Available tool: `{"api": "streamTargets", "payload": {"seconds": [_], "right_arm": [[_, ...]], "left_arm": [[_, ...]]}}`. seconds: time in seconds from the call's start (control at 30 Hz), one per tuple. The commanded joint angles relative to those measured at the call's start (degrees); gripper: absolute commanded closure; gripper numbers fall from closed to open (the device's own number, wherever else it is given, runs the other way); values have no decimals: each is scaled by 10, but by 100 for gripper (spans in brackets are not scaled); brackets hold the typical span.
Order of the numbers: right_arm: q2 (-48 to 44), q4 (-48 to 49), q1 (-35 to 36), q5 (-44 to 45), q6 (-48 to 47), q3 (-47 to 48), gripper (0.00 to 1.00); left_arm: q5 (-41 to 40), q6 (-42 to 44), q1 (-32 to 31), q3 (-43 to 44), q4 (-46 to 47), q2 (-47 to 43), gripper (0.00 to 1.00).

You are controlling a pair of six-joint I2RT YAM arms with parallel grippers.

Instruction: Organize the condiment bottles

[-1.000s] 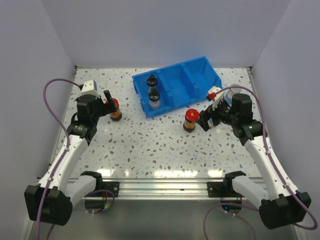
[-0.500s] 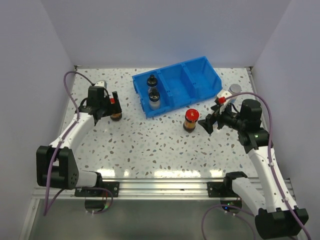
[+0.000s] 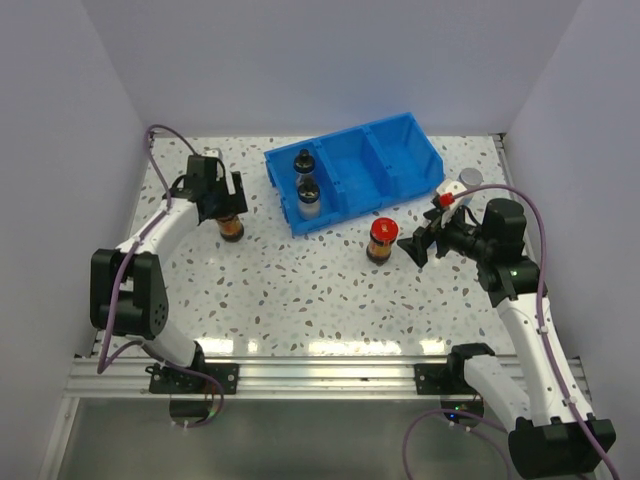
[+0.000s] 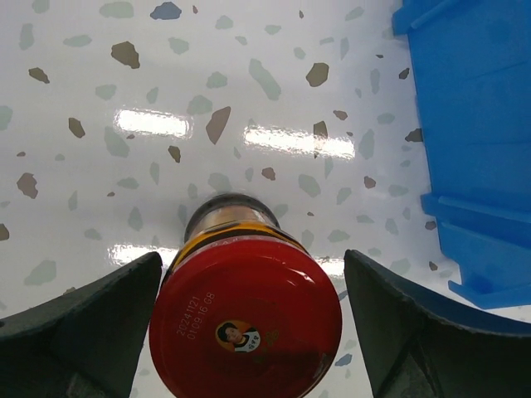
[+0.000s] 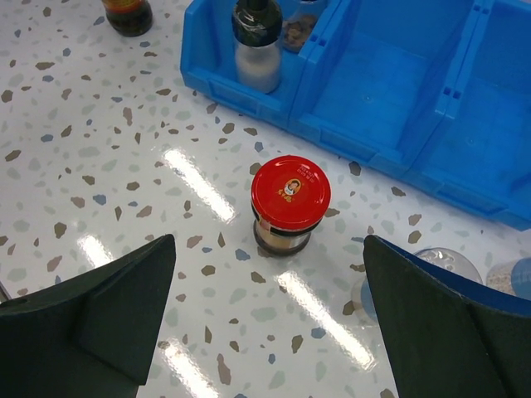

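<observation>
- Red-capped bottle point(image 4: 246, 326) is stood on the bench point(image 3: 300, 290) left of the bin point(image 3: 395, 150), between the fingers point(image 4: 91, 332) of the left end effector point(image 3: 226, 203). The fingers are set close on both sides of its cap, and it is not yet gripped.
- A second red-capped bottle point(image 5: 290, 192) is stood in front of the bin, just ahead of the right end effector point(image 3: 412, 248), whose jaws are spread wide and touch nothing.
- Two black-capped bottles point(image 3: 303, 160) point(image 3: 309, 192) are stood in the bin's left compartment, one behind the other.
- A silver-capped bottle point(image 3: 470, 180) is stood by the bin's right end.
- Every bottle is seen upright, long axis vertical, cap pointing up.
</observation>
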Motion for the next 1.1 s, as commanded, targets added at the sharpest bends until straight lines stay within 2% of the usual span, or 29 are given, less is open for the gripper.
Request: {"api": "streamTargets", "payload": {"seconds": [0.0, 0.03, 0.1, 0.2, 0.23, 0.27, 0.3, 0.37, 0.5, 0.73, 0.93, 1.03, 1.07], "right_arm": [[-5, 20, -4, -14, 7, 4, 1], [-6, 21, -3, -12, 7, 5, 2], [-5, 20, -4, -11, 7, 5, 1], [-6, 20, -3, -10, 7, 5, 1], [-7, 21, -4, -10, 7, 6, 1], [-7, 21, -4, -10, 7, 6, 2], [-8, 20, -4, -10, 7, 6, 1], [-9, 20, -3, -10, 7, 6, 1], [-10, 20, -5, -10, 7, 6, 1], [-13, 20, -6, -6, 6, 6, 1], [-13, 22, -8, -6, 8, 6, 1], [-13, 21, -7, -5, 8, 6, 1], [-13, 22, -8, -4, 8, 6, 1]], "left_arm": [[-2, 18, 4, 25, -11, 6, 8], [3, 19, 5, 24, -12, 7, 15], [7, 22, 4, 20, -7, 5, 21], [12, 31, 4, 16, -6, -4, 40], [17, 34, 4, 17, -7, -6, 56], [21, 37, 4, 20, -7, -9, 68], [23, 38, 2, 24, -12, -18, 86], [20, 43, -4, 38, -14, -32, 100], [0, 58, -60, 102, -49, -58, 100], [-2, 65, -158, 270, -112, -22, 100], [43, 40, -207, 436, -141, 52, 100], [59, 30, -229, 538, -153, 120, 100], [63, 24, -236, 596, -159, 159, 100]]}}
